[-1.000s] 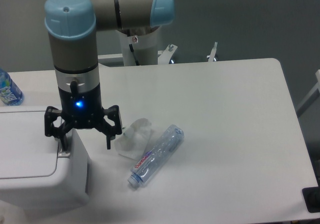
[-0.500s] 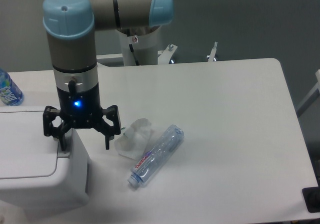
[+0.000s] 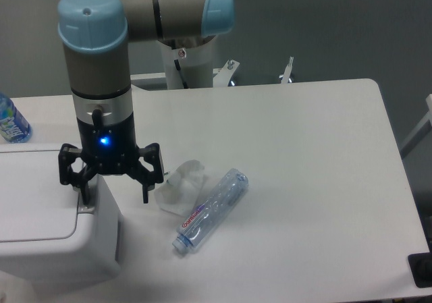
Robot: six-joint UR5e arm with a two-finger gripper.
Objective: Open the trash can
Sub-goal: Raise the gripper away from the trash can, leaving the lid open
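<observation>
Trash can (image 3: pixel 57 239): one, white, boxy, at the front-left corner of the table (image 3: pixel 304 154); lid flat and down; part of it runs out of frame left.
Gripper (image 3: pixel 115 194): one, black, blue light lit on its body, fingers spread wide and holding nothing. Hangs over the trash can's back-right corner. One finger (image 3: pixel 85 194) sits at the lid's right edge by a small grey strip, contact not clear; the other finger (image 3: pixel 146 192) hangs just off the can's right side, above the table.
Arm (image 3: pixel 98 60): one, grey with light-blue caps, wrist segment tilted above the can's right edge; base behind the table.
Clear bottle (image 3: pixel 210 208): one, lying on its side just right of the trash can, cap end toward the front, red print on the label.
Crumpled clear plastic (image 3: pixel 181 183): one piece, between the trash can and the clear bottle, touching the bottle's side.
Blue-label bottle (image 3: pixel 11 121): one, behind the trash can at the left frame edge, partly cut off.
Bottle count: two total.
Surface: table white, smooth, rounded corners, mild glare.
Room: grey floor beyond the table; white metal frame parts behind the far edge and at the right edge.
</observation>
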